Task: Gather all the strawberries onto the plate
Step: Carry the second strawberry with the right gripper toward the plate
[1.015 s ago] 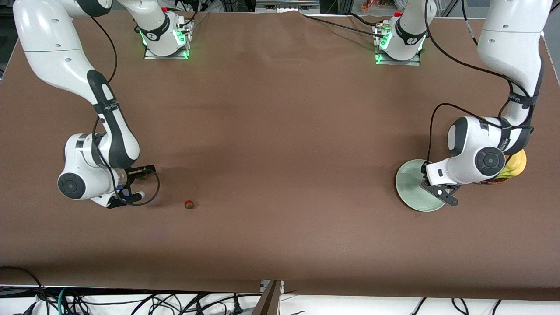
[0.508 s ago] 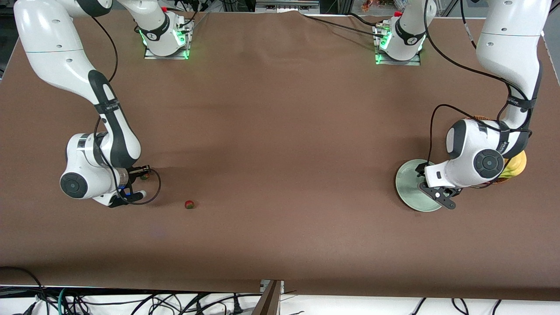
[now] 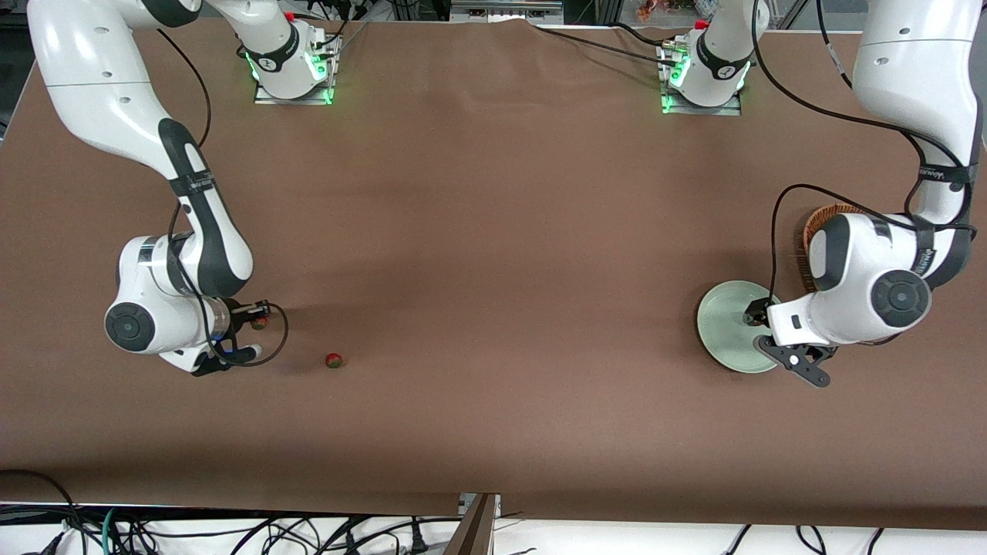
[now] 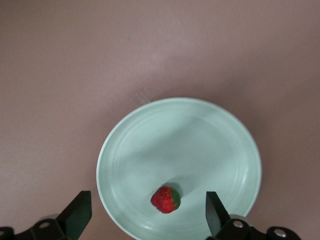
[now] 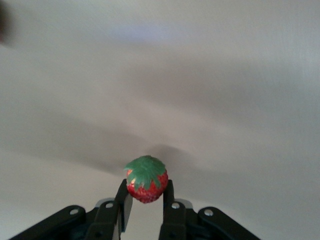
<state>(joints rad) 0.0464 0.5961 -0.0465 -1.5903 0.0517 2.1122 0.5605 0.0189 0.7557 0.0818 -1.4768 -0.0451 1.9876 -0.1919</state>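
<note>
On the mint-green plate (image 4: 200, 130), which sits toward the left arm's end of the table, one strawberry (image 4: 165, 199) lies near the middle. The left gripper (image 4: 145, 217) hangs just above that plate with its fingers spread wide and nothing between them. A brown wicker basket (image 3: 817, 220) stands close beside the plate, farther from the front camera. Well apart from the plate, at the right arm's end, the right gripper (image 5: 145, 200) pinches a second strawberry (image 5: 146, 179) between its fingertips, green cap showing. A third strawberry (image 3: 333, 360) lies on the brown table (image 3: 493, 231) near that gripper, between it and the plate.
</note>
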